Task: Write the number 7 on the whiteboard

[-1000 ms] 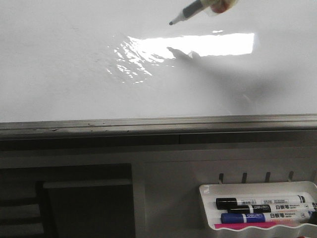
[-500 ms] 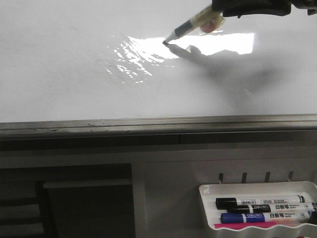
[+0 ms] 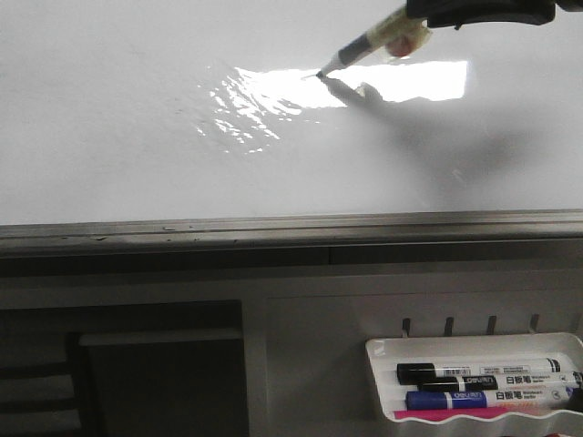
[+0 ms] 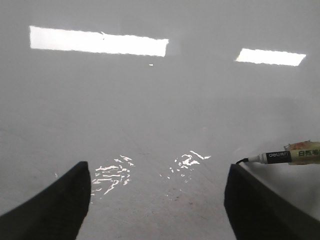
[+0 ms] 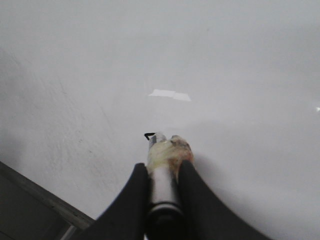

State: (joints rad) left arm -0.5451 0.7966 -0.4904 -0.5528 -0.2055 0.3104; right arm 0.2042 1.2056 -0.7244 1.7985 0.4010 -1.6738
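The whiteboard is glossy white with a grey edge strip and a wrinkled shiny patch. My right gripper comes in from the top right, shut on a black-tipped marker. The marker's tip touches the board just right of the wrinkled patch. In the right wrist view the gripper clamps the marker. Of the number 7 only a very short black stroke shows, at the tip. My left gripper is open and empty over the board, with the marker beside its finger.
A small white tray hangs below the board at the lower right, holding a few capped markers and a pink strip. A dark recess lies below the board at the lower left.
The marker came down from above the board until its tip touched it, then the tip slid a little to the right. The right gripper came into view at the top.
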